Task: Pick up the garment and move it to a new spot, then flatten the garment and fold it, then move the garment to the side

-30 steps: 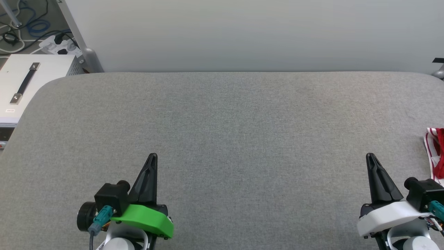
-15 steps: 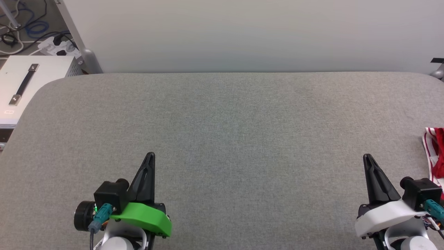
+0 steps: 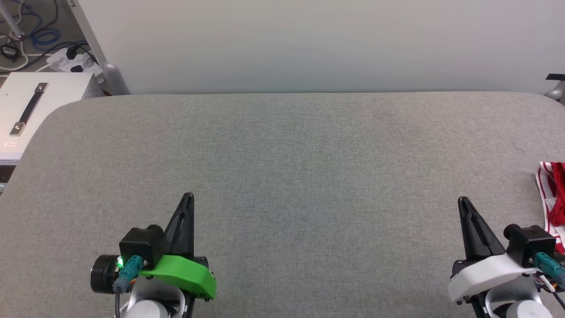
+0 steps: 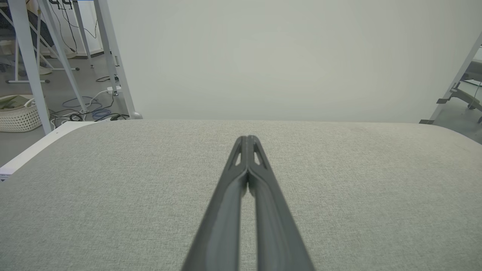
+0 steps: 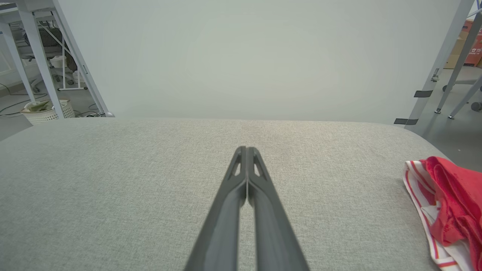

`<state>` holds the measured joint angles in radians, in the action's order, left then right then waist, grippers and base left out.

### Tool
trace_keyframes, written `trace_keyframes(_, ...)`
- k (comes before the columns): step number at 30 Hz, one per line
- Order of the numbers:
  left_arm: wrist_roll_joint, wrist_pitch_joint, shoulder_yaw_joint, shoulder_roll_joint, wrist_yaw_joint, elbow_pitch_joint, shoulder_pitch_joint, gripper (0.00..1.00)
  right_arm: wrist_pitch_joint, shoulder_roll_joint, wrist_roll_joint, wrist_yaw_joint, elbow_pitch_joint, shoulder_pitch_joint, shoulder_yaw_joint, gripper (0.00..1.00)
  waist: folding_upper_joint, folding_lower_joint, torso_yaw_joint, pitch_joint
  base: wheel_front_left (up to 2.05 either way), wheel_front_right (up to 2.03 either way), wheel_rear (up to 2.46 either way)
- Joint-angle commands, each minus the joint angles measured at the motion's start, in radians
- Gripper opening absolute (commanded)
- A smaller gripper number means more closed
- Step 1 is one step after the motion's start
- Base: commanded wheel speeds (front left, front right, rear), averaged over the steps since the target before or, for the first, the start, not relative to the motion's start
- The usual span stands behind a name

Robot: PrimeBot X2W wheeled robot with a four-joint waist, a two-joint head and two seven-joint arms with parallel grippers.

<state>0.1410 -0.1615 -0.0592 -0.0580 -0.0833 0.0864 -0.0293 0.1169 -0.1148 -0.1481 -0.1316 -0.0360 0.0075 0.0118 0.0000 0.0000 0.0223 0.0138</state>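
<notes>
The garment [image 3: 554,198] is a bunched red cloth with red-and-white striped trim, lying at the table's right edge and cut off by the head view's border. It appears again at the right of the right wrist view as the garment [image 5: 448,203]. My right gripper [image 3: 462,202] is shut and empty, a little to the left of it and apart from it; its fingertips [image 5: 246,151] meet above bare cloth. At the lower left my left gripper [image 3: 188,197] is shut too, holding nothing, with its tips [image 4: 247,140] pressed together.
The grey fabric table [image 3: 282,154] spreads wide between and ahead of both grippers. A pale wall [image 3: 309,44] stands behind it. A white case with a black handle [image 3: 26,110] sits off the far left corner, near cables on the floor.
The whole picture has drifted slightly leftward, so the camera has moved. Both grippers stay shut and keep their places over the table; the garment lies as before.
</notes>
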Motion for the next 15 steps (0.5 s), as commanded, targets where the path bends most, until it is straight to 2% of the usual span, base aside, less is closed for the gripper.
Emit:
trace_keyframes(1, -0.011, 0.006, 0.004, 0.003, 0.008, -0.006, 0.011, 0.0, -0.006, 0.005, 0.013, 0.0, 0.007, -0.003, -0.003, 0.0, 0.0, 0.0, 0.0, 0.0, 0.0, 0.0, 0.0)
trace_keyframes(15, -0.035, 0.034, 0.014, 0.004, 0.022, -0.021, 0.014, 0.0, -0.026, 0.016, 0.038, 0.0, 0.012, -0.004, -0.004, 0.0, 0.0, 0.0, -0.004, -0.003, 0.0, 0.0, 0.0)
